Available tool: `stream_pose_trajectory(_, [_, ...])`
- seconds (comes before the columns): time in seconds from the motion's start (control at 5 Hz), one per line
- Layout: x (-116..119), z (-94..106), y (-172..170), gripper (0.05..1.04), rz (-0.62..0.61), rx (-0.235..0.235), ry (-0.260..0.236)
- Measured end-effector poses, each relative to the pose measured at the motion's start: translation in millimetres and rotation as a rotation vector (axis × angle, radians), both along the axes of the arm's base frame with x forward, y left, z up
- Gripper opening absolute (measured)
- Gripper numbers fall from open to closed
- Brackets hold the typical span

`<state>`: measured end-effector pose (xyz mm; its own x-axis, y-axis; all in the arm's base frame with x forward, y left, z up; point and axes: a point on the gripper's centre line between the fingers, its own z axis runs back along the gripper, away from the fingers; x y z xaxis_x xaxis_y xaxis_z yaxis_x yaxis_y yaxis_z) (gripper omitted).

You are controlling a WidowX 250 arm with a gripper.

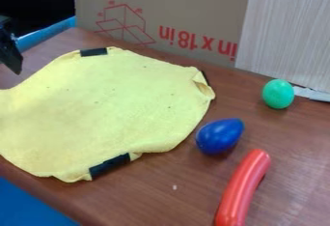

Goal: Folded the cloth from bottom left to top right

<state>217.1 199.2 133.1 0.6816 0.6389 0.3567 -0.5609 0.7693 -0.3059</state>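
Clearly, the counter (164, 196) holds one fuzzy yellow cloth (103, 109), one blue egg (220, 136), one green ball (278, 94), one curved red stick (241, 189). I can't tell whether the tool (9, 51) is open.

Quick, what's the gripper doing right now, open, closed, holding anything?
Gripper: at the left edge, near the yellow cloth; open or closed cannot be told, and nothing is visibly held.
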Motion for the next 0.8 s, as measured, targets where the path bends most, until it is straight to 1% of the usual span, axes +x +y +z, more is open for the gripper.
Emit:
stream_pose_trajectory(0.2, [-1.2,-10.3,-1.3,1.001,0.001,-0.026,0.02])
stream_pose_trajectory(0.4, [-3.6,-21.1,1.1,1.001,0.008,0.018,0.015])
stream_pose_trajectory(0.6, [-2.2,-38.0,3.5,1.001,0.0,0.026,0.015])
stream_pose_trajectory(0.8, [-3.8,-50.0,6.6,1.001,0.008,0.066,0.011])
